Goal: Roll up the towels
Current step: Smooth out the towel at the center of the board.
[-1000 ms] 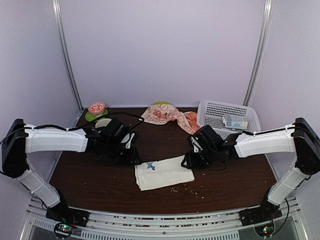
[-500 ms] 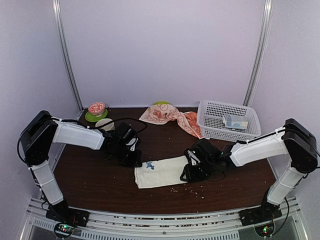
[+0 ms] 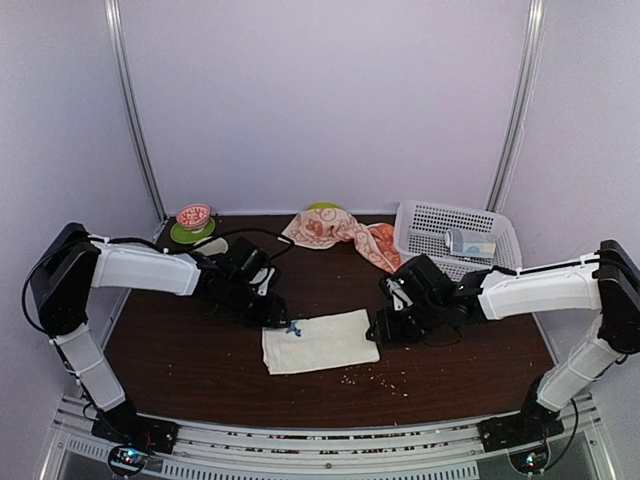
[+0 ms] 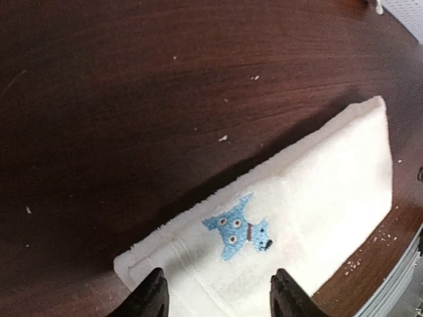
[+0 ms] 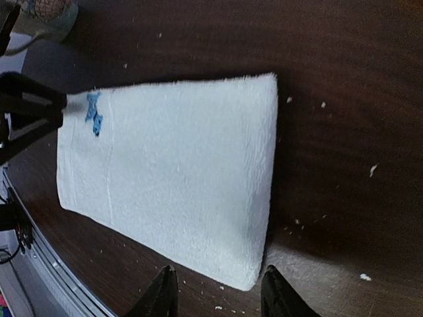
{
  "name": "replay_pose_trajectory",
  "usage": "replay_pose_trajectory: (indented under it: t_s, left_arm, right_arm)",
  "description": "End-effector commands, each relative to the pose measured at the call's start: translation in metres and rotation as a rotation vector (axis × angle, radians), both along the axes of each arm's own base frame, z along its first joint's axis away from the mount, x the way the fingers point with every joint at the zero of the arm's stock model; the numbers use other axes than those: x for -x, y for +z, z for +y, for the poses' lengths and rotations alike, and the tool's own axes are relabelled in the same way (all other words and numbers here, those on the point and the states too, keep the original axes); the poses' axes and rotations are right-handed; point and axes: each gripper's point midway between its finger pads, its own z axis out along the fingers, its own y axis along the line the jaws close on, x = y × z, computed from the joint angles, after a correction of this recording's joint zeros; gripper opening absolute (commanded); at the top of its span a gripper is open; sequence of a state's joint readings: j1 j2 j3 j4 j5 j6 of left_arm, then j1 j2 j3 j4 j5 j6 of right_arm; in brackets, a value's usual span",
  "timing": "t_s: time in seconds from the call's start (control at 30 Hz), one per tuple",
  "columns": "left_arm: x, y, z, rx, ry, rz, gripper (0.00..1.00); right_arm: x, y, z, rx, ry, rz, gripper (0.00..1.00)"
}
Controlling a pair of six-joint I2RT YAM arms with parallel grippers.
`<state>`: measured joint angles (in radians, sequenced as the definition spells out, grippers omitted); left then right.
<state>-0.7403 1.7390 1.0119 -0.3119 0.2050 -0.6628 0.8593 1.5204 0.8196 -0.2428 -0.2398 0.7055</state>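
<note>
The cream-white towel (image 3: pixel 320 342) lies folded flat on the dark table, with a blue dog stitched (image 4: pixel 238 228) near its left end. My left gripper (image 3: pixel 276 318) hovers over that end, open (image 4: pixel 217 301), nothing between its fingers. My right gripper (image 3: pixel 381 328) stands at the towel's right end, also open (image 5: pixel 219 294), its fingers straddling the near right corner of the towel (image 5: pixel 172 172) without holding it. The peach-orange rabbit-print towel (image 3: pixel 342 232) lies crumpled at the back middle, apart from both grippers.
A white perforated basket (image 3: pixel 432 222) at the back right holds a pale blue-white packet (image 3: pixel 470 244). A red bowl (image 3: pixel 193 215) on a green plate stands at the back left. Crumbs dot the table near the front edge (image 3: pixel 375 376).
Both grippers have opened. The cream towel has shifted a little to the left. My right arm has drawn back to the towel's right end; the left has come onto its left end.
</note>
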Motion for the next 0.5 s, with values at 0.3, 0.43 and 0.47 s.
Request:
replay_pose_trajectory:
  t_s: [0.3,0.43,0.47]
  left_arm:
    - [0.025,0.046,-0.020,0.089,-0.120,-0.072,0.45]
    - [0.038,0.014,-0.013,0.064,-0.117,-0.009,0.37]
    - [0.040,0.006,-0.010,0.048,-0.113,0.005,0.35]
  right_arm:
    - [-0.070,0.015,0.050,-0.155,-0.029,0.004,0.33]
    - [-0.080,-0.005,0.049,-0.137,-0.076,0.044,0.31]
    - [-0.084,-0.010,0.047,-0.142,-0.101,0.054,0.30]
